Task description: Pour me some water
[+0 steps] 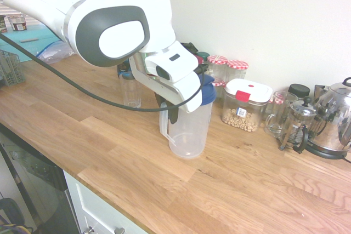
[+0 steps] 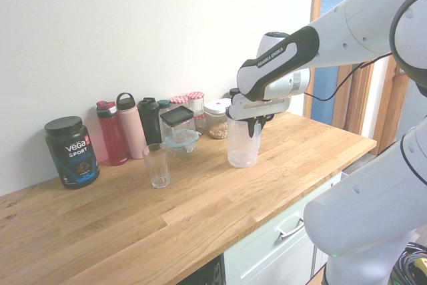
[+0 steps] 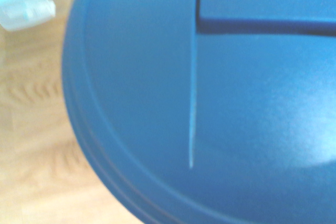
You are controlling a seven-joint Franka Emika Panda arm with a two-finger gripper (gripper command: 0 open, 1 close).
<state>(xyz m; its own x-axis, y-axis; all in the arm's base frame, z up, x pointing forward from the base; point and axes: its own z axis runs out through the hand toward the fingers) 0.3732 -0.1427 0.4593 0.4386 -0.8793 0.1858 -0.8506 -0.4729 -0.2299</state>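
On wood counter [image 1: 109, 152], set back from its front edge, stands clear plastic pitcher [image 1: 189, 130] w/ blue lid [image 3: 210, 98] & white handle, upright, looks empty. Gripper [image 1: 174, 114] clenched on the handle from above. Further back, empty glass [image 2: 157, 165] stands well apart, bottles behind it.

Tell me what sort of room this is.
Most likely a kitchen: a wooden worktop over drawers, with a kettle, a cafetiere and food jars along the wall.

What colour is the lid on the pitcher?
Blue. The pitcher's lid fills the wrist view, where it shows best.
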